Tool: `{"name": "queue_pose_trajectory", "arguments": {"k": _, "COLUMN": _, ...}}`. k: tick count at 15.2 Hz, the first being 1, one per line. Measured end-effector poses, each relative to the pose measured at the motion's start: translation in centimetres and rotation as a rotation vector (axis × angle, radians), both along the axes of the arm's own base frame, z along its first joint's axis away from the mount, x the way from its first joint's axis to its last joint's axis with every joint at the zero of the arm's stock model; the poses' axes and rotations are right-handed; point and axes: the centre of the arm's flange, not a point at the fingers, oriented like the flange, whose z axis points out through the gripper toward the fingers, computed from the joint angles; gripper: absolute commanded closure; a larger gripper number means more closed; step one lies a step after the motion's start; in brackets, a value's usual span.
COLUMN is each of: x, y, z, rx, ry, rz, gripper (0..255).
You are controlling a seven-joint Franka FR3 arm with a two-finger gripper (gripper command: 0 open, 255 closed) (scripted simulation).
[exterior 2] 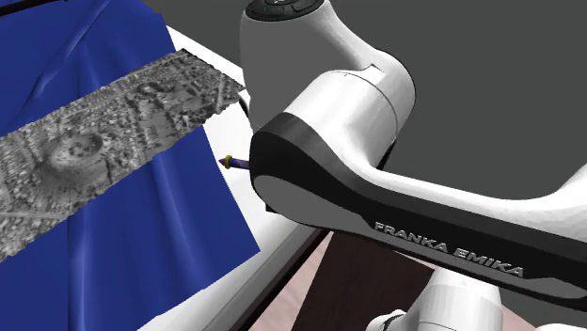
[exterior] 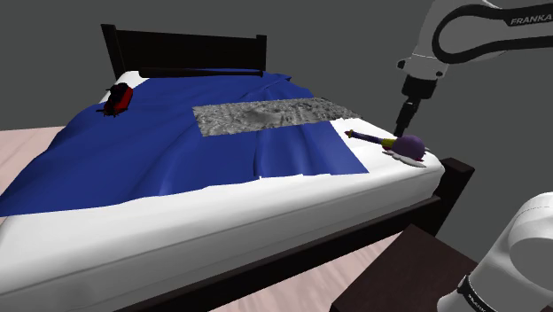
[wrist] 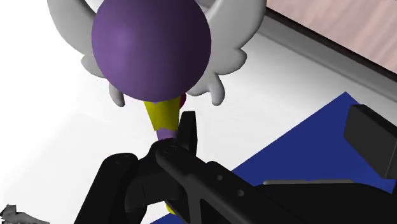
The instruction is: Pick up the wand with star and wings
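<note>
The wand (exterior: 397, 144) has a purple round head, white wings and a yellow collar. It lies on the white sheet near the bed's corner, at the shoulder view's right. My gripper (exterior: 404, 120) hangs a little above its handle. In the wrist view the wand's head (wrist: 151, 44) looms just past the fingers, and the handle runs under one finger (wrist: 188, 130). The gripper (wrist: 277, 130) is open, its fingers stand apart, and only sheet and blanket lie between them. The handle's tip (exterior 2: 230, 163) pokes out behind the arm in the second exterior view.
A blue blanket (exterior: 177, 142) with a grey patterned patch (exterior: 266, 117) covers most of the bed. A red and black object (exterior: 118, 99) lies near the dark headboard (exterior: 186, 49). The bed's dark frame (exterior: 452, 177) and a dark box (exterior: 416, 275) stand beside the stand.
</note>
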Motion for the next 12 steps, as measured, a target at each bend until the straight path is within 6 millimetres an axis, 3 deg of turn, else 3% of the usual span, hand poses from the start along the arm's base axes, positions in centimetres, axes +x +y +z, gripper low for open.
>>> {"name": "queue_pose_trajectory", "arguments": {"k": 7, "x": 5.0, "y": -6.1, "z": -3.5, "rx": -0.016, "ry": -0.045, "rz": 0.084, "gripper": 0}}
{"name": "queue_pose_trajectory", "arguments": {"k": 12, "x": 5.6, "y": -7.1, "z": -5.9, "rx": -0.021, "ry": -0.053, "rz": 0.097, "gripper": 0}}
